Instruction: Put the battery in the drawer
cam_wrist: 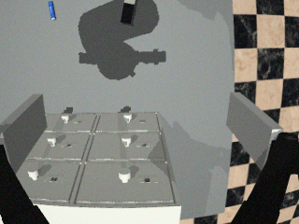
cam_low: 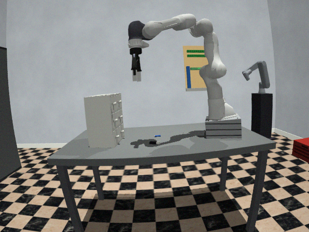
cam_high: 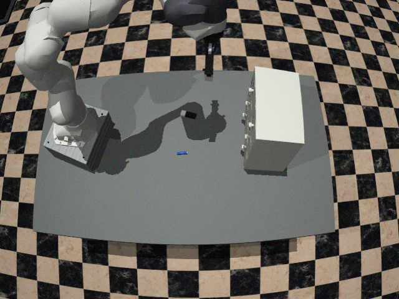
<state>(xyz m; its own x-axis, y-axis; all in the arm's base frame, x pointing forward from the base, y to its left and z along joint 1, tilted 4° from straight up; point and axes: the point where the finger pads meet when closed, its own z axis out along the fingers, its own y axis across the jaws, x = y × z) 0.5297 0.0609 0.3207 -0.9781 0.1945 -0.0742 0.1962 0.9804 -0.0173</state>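
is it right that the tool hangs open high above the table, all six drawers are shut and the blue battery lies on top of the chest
Not quite. The battery lies on the table, between the arm's base and the chest, as the top view shows. The rest holds: the tool hangs open high above the table, and the wrist view shows all six drawers flush.
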